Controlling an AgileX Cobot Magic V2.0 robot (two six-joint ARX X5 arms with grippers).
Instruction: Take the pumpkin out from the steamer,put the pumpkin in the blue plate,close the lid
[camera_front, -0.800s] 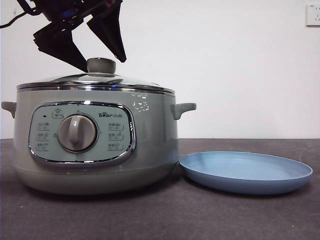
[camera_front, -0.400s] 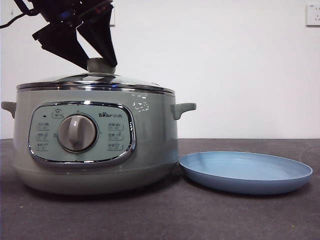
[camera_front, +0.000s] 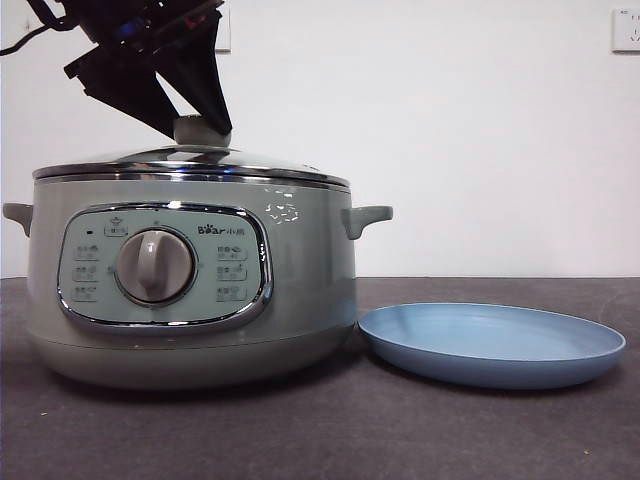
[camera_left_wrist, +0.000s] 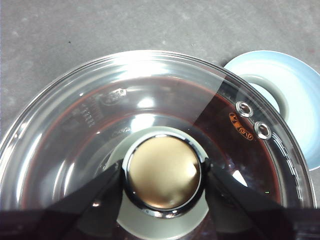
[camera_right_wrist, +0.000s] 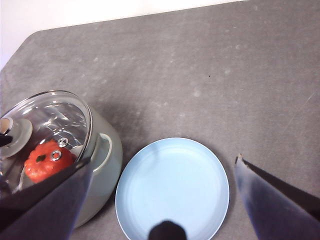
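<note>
The sage-green steamer (camera_front: 300, 290) stands at the left of the table with its glass lid (camera_front: 260, 163) on. My left gripper (camera_front: 195, 128) comes down from the top left and is shut on the lid's knob (camera_left_wrist: 164, 172), one jaw touching each side. The pumpkin (camera_right_wrist: 46, 161) shows orange-red through the glass in the right wrist view, inside the pot. The blue plate (camera_front: 490, 340) lies empty to the right of the steamer and also shows in the right wrist view (camera_right_wrist: 172, 187). My right gripper (camera_right_wrist: 165, 165) hangs open and empty high above the plate.
The steamer's side handle (camera_front: 368, 217) sticks out toward the plate, which nearly touches the pot's base. A wall socket (camera_front: 626, 30) is at the top right. Grey table surface (camera_right_wrist: 225, 75) stretches beyond the plate.
The left gripper's jaws have come down and closed in on the lid's knob. Lid, steamer and plate have not moved.
</note>
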